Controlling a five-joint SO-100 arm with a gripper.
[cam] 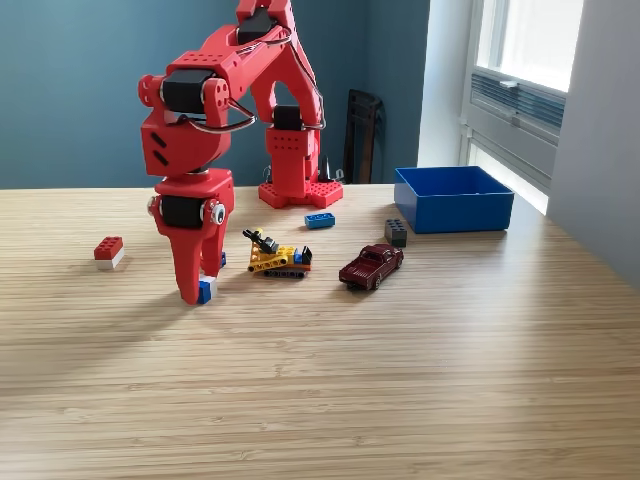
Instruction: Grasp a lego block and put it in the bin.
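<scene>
A red plastic robot arm's gripper points straight down at left of centre, its jaws half open and closing on a small blue and white lego block touching the pale wooden table. The shallow square blue plastic bin sits at right, well apart, beyond a dark red toy car.

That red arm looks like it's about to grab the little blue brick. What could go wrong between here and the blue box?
The gripper sits low on the blue brick, near its edge, so the hold may be shallow and the brick could slip out. The bin stands far off at the exterior view's right; a low swing might knock the yellow toy vehicle or the dark red toy car on the way.
</scene>
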